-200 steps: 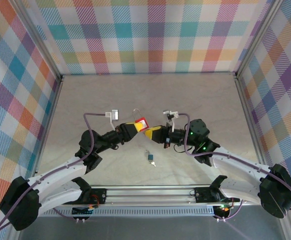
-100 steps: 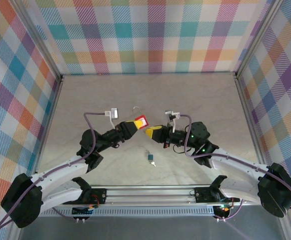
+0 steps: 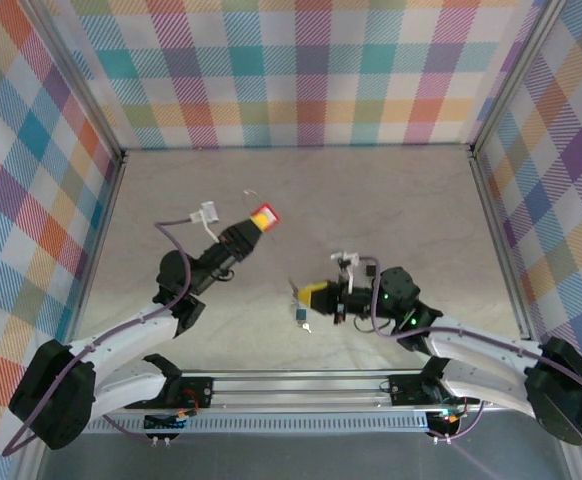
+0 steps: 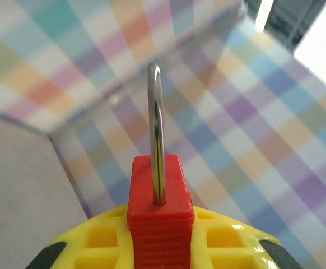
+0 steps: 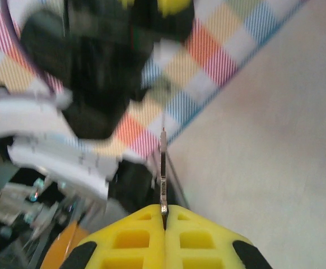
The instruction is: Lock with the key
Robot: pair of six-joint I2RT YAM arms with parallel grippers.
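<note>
Both my grippers are drawing apart from where they were meeting at mid-table a second ago. The left gripper (image 3: 258,220) is swinging away toward the back left, and the right gripper (image 3: 308,293) is dropping back toward my bases.

The lock (image 3: 264,214) is riding with the left one, its red body clamped between the yellow fingers (image 4: 104,244), up off the table (image 3: 401,200). The key (image 5: 163,168) is pinched edge-on in the right gripper, whose jaws are pressing tight together on it.

To do this step well, I am judging that I need to bring the two back together with the blade lined up straight with the lock. I should hold the red body steady and turn gently, so the thin key is not twisting in my grip.

From above I am reading how well apart the two now are. I am also seeing a small blue thing (image 3: 299,314) lying on the table just beside the right gripper, with a small silver key at one end. The wrist views are giving close detail instead. The left one is showing the shackle (image 4: 155,129) standing out of the red body, though I cannot tell whether it is seated. The right one is showing the key's blade poking out between my fingers.
</note>
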